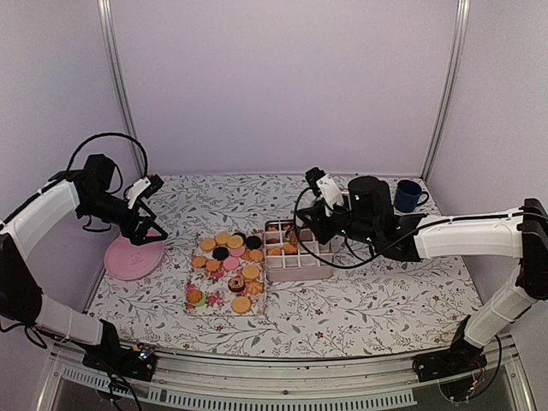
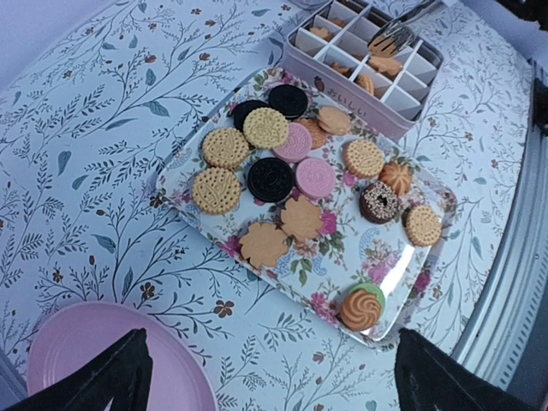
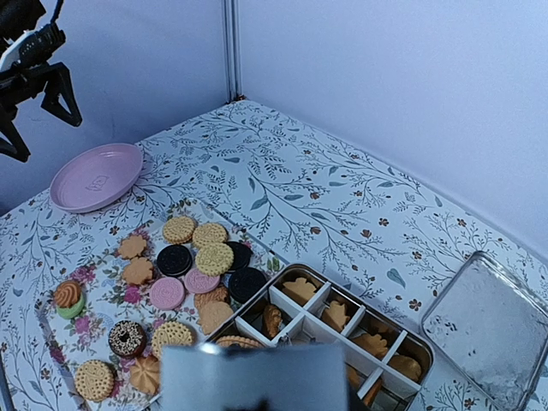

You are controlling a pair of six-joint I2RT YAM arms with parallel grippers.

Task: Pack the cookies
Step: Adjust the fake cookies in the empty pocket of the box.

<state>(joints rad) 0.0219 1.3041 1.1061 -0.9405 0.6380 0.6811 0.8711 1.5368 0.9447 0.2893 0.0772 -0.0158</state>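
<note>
Bench (image 1: 368, 300), mid-pack: the left tool (image 1: 147, 229) hangs released over the pink plate (image 1: 133, 257) at the left side, its two fingers spread as wide as they go and holding nothing. From its own camera the dark fingertips (image 2: 111, 385) frame the plate's rim and a stretch of the floral bench top.

Across the bench, the right tool (image 2: 390, 36) reaches down over the box (image 2: 338, 90). The silver tongs it holds are drawn close together above a rear compartment, with a tan cookie right under the tips. Whether it grasps that cookie or only hovers at it cannot be told, since its own camera gives just a grey blur at the bottom edge.

Most of the cookies (image 2: 266, 127) lie on the floral tray (image 2: 385, 261) just beside the box: tan rounds, three black, two pink, two leaf shapes, a chocolate-sprinkled ring and an orange swirl on green. Several more tan ones sit in the box's compartments. A metal lid (image 3: 484, 317) lies near the box without touching it, and a dark mug (image 1: 409, 195) stands at the far right corner.
</note>
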